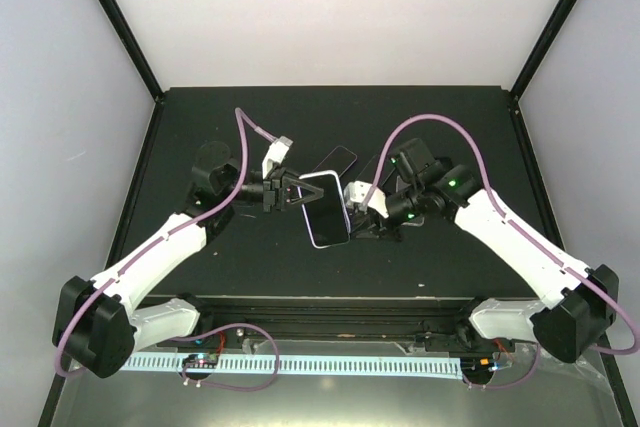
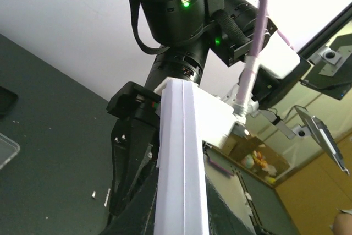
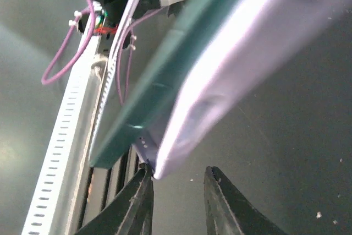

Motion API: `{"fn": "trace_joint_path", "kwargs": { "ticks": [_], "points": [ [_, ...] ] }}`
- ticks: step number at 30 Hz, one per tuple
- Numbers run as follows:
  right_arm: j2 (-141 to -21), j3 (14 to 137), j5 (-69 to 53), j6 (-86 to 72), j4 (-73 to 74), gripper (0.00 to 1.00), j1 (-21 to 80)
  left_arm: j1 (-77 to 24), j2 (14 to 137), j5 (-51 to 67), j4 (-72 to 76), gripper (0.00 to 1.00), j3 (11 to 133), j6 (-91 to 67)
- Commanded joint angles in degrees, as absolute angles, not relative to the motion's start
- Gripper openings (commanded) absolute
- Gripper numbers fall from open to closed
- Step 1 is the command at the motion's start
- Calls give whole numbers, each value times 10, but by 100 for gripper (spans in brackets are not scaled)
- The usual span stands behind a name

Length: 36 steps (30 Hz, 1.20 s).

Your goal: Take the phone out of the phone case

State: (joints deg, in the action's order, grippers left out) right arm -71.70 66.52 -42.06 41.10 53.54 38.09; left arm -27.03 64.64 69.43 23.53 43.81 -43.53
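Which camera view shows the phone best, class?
Top external: the phone shows its whole outline, seen flat-on. The left wrist view shows only its thin edge, close up. The right wrist view shows just one blurred corner.

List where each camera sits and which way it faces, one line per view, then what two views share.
Top external: above and behind, looking down on the table; both arms show, left gripper and right gripper meeting at the phone.
Left wrist: on the left wrist, looking along the phone's white edge toward the right arm's wrist; own fingers not clearly seen.
Right wrist: on the right wrist, looking past its own fingertips at the phone's corner.
Shared: all three see the phone.
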Motion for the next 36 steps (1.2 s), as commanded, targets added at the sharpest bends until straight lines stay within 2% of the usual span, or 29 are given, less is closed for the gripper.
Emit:
{"fn": "trace_joint_path", "kwargs": {
  "ticks": [1,9,18,28,36],
  "points": [
    [-741,694,-423,317,387,29,318,-293,635,795,247,1,460,-487],
    [-802,721,-447,233,342,33,307,-300,637,789,249,1,459,-486],
    [-819,753,-491,152,314,45,307,-308,646,781,254,2,447,-482],
    [-797,768,-618,101,293,48,306,-312,671,767,236,2,437,-457],
    [-792,768,-665,12,233,48,301,-319,686,760,184,2,439,-409]
  ]
}}
